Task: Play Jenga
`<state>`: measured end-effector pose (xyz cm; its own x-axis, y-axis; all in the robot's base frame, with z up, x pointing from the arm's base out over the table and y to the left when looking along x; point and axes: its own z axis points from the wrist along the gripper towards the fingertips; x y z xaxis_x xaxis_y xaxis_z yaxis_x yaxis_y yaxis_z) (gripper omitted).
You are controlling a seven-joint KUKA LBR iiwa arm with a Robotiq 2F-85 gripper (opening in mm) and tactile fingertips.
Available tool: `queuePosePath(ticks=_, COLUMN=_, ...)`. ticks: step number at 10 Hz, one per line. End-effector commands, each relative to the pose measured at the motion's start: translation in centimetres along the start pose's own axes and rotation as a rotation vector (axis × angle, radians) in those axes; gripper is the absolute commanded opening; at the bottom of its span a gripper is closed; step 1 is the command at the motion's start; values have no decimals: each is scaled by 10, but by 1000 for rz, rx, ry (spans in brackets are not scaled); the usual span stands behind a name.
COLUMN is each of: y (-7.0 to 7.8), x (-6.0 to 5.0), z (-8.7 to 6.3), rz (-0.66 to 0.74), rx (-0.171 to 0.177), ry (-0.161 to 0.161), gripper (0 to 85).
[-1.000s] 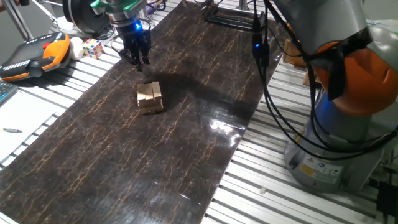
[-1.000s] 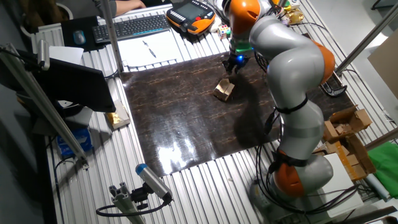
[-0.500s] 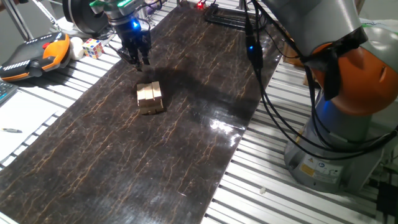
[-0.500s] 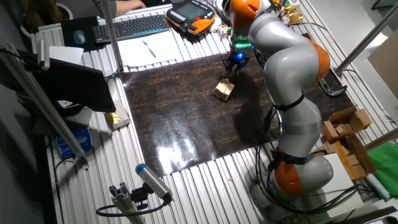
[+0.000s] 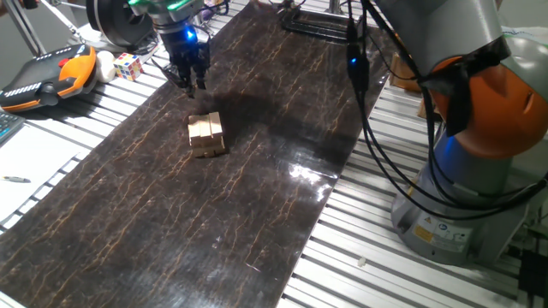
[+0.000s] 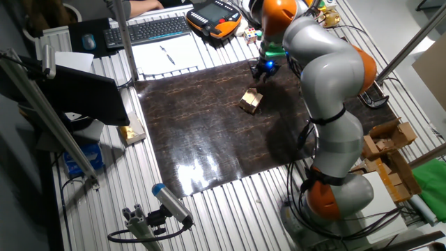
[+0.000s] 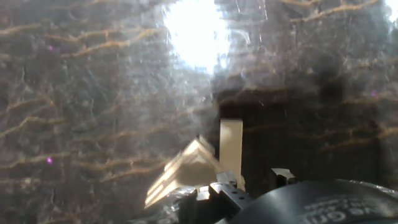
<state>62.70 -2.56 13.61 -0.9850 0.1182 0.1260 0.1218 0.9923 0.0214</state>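
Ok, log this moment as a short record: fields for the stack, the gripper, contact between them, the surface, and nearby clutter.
stack: Jenga stack, small tan block pile, standing on the mat
gripper: gripper hangs above the mat beyond the stack, near the mat's edge; fingers close together, open or shut unclear
contact: none, clear gap between gripper and stack
surface: dark marbled mat on a slatted metal table
clutter: multicoloured puzzle cube and orange-black pendant off the mat
hand view: pale block shape at bottom, blurred
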Motion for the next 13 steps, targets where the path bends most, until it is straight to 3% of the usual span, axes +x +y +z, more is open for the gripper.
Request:
queuePosePath(ticks=1, y=-3, x=-4, z=1, rz=2, rx=-4, ry=0, gripper=373)
queuePosePath(ticks=13, y=-4, x=-32, z=52, rz=42, rx=-31, ry=-87, gripper=417)
